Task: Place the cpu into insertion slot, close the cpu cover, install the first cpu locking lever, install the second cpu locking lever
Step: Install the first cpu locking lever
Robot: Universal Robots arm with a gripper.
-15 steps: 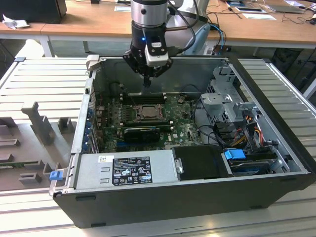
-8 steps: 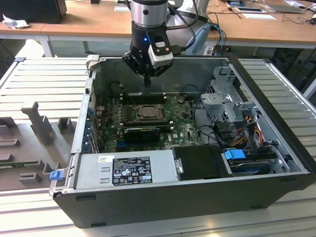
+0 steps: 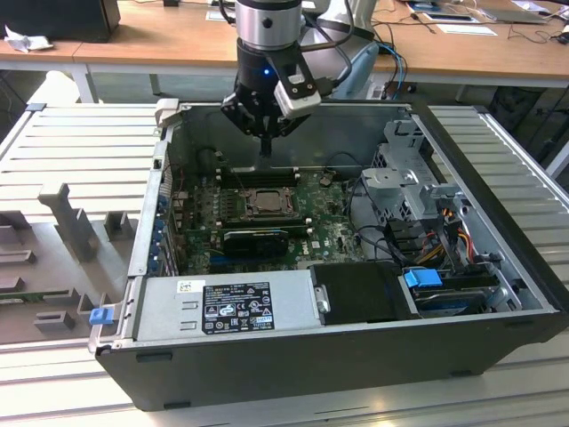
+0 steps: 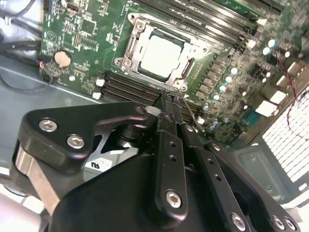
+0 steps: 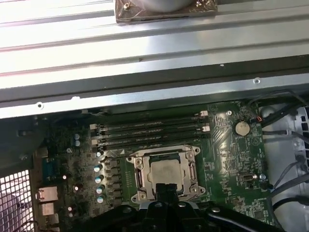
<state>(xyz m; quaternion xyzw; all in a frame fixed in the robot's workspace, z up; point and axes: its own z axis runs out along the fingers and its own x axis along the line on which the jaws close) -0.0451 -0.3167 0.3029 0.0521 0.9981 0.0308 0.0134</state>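
Note:
The cpu (image 4: 161, 54) lies flat in the insertion slot (image 4: 126, 62) on the green motherboard, its pale metal top facing up. The cpu cover (image 4: 189, 67) lies down over it as a silver frame around the chip. In the first wrist view the cpu (image 5: 165, 173) sits inside that cover (image 5: 137, 178). My gripper (image 4: 170, 102) hangs above the socket's edge, fingers pressed together with nothing between them. A thin wire lever (image 4: 189, 110) slants up beside the fingertips. In the exterior view my gripper (image 3: 265, 149) hovers over the slot (image 3: 264, 203) near the case's back wall.
Rows of black memory slots (image 5: 149, 130) run beside the socket. A black card (image 3: 256, 240) lies in front of it. The power supply (image 3: 231, 307), drive cage (image 3: 409, 182) and cables (image 3: 449, 231) crowd the open case. Its metal walls (image 3: 156, 205) rise all round.

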